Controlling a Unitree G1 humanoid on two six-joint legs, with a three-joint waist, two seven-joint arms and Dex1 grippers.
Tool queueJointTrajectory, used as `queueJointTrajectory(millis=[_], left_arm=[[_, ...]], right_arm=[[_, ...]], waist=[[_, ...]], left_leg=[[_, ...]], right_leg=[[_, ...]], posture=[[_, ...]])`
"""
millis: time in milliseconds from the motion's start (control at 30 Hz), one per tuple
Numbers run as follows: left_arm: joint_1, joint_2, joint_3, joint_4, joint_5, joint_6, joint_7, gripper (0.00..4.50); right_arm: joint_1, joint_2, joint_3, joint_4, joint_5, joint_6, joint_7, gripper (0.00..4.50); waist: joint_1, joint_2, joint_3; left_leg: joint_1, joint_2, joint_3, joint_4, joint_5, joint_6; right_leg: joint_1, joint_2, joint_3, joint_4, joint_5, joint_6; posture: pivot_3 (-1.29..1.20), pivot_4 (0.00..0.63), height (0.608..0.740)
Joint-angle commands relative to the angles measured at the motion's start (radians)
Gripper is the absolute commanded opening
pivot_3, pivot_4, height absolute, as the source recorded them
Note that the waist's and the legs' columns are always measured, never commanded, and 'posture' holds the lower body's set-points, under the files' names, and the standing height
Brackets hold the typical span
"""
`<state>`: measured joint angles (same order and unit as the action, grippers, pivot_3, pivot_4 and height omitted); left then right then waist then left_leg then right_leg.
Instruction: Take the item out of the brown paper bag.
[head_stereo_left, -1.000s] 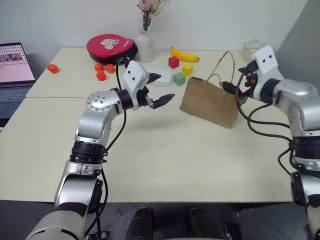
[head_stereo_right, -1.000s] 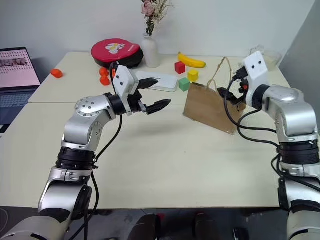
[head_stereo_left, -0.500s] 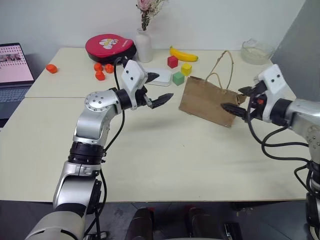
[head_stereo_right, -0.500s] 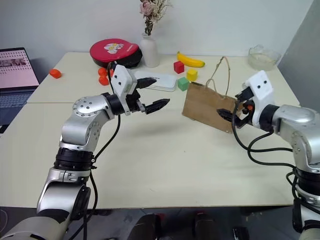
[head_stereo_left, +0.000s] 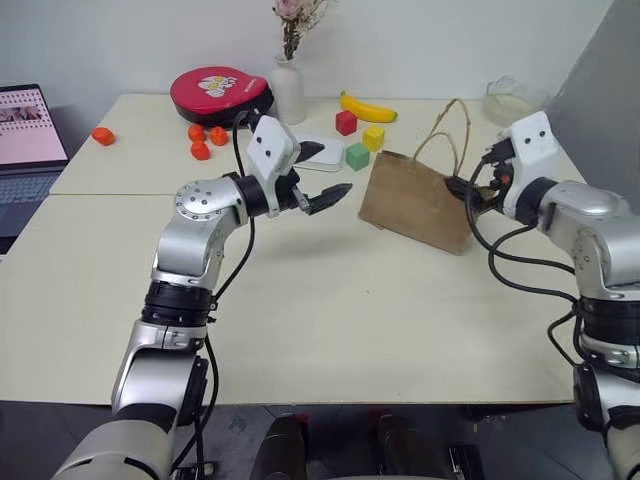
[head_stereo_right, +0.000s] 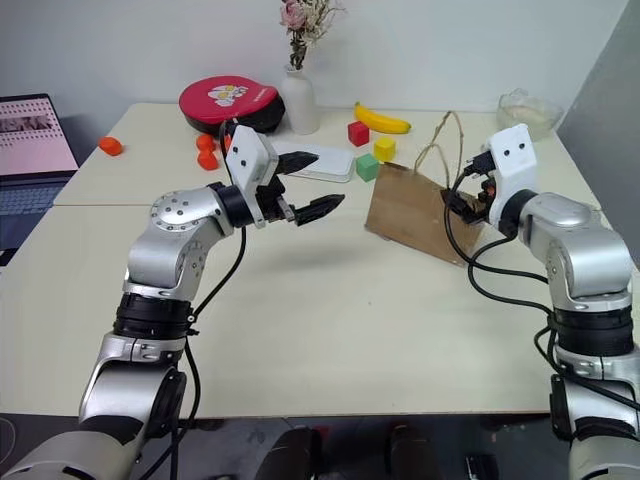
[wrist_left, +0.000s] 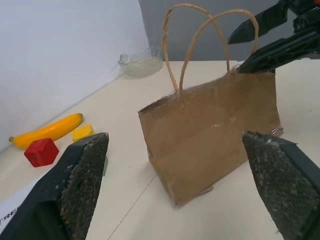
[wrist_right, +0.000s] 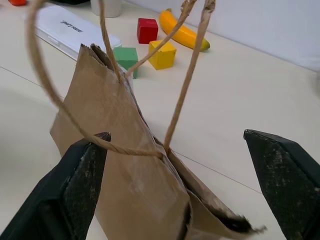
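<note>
The left claw (head_stereo_left: 322, 174) is held wide open above the surface (head_stereo_left: 330, 320), empty, aimed toward the brown paper bag (head_stereo_left: 418, 202). The bag stands upright on the surface, handles raised. The right claw (head_stereo_right: 462, 195) is positioned at the bag's right top edge, jaws spread wide, nothing gripped. The item cannot be seen. Beyond the bag lie coloured blocks (head_stereo_left: 358, 145) and a banana (head_stereo_left: 368, 108).

Both arms raised — left end effector (head_stereo_left: 322, 174), right end effector (wrist_left: 248, 50) spread wide.
</note>
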<state>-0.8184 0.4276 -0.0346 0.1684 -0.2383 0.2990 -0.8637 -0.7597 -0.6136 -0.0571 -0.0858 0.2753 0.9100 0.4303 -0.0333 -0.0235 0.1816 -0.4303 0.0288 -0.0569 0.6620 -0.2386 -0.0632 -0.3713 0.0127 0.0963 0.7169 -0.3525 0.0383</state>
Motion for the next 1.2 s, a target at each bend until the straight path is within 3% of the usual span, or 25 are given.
queueJointTrajectory(millis=[33,400,500,800,867,1200], left_arm=[[-0.028,-0.004,0.014,-0.018,-0.020,-0.006,0.001,4.48],[-0.034,-0.011,0.011,-0.011,-0.020,-0.014,-0.001,4.48],[-0.031,-0.012,0.011,-0.013,-0.020,-0.015,-0.004,4.50],[-0.019,-0.009,0.015,-0.028,-0.021,-0.009,0.002,4.50],[-0.016,-0.009,0.015,-0.033,-0.021,-0.007,0.004,4.50],[-0.004,0.003,0.031,-0.045,-0.032,0.006,0.007,4.50]], right_arm=[[-0.062,0.009,-0.017,0.040,-0.017,-0.060,-0.007,4.50],[-0.252,0.010,0.009,0.282,-0.001,-0.164,0.161,4.50],[-0.280,0.006,0.022,0.312,0.006,-0.160,0.223,3.87],[-0.317,-0.021,0.066,0.394,-0.051,-0.255,0.295,0.50],[-0.323,-0.023,0.069,0.400,-0.060,-0.267,0.304,0.04],[-0.390,-0.015,0.071,0.439,-0.082,-0.346,0.363,0.04]], waist=[[0.000,0.000,0.000],[-0.001,0.000,0.000],[0.000,0.000,0.000],[0.000,0.000,0.000],[0.000,0.000,0.000],[-0.001,0.001,0.000]], left_leg=[[0.000,0.000,0.000,0.000,0.000,0.000],[0.000,0.000,0.001,0.000,0.000,0.000],[0.000,0.000,0.000,0.000,0.000,0.000],[0.000,0.000,0.000,0.000,0.000,0.000],[0.000,0.000,0.000,0.000,0.000,0.000],[-0.001,0.000,0.000,0.000,0.000,0.000]], right_leg=[[0.000,0.000,0.000,0.000,0.000,0.000],[-0.001,0.000,0.000,0.000,0.000,0.000],[-0.001,0.000,0.000,0.000,0.000,0.000],[-0.001,-0.001,0.000,0.000,0.000,0.000],[-0.001,-0.001,0.000,0.000,0.000,0.000],[-0.001,-0.001,0.000,0.000,0.000,0.000]], posture=[[0.00,0.150,0.740],[0.00,0.150,0.740],[0.00,0.150,0.740],[0.00,0.150,0.740],[0.00,0.150,0.740],[0.00,0.150,0.740]])
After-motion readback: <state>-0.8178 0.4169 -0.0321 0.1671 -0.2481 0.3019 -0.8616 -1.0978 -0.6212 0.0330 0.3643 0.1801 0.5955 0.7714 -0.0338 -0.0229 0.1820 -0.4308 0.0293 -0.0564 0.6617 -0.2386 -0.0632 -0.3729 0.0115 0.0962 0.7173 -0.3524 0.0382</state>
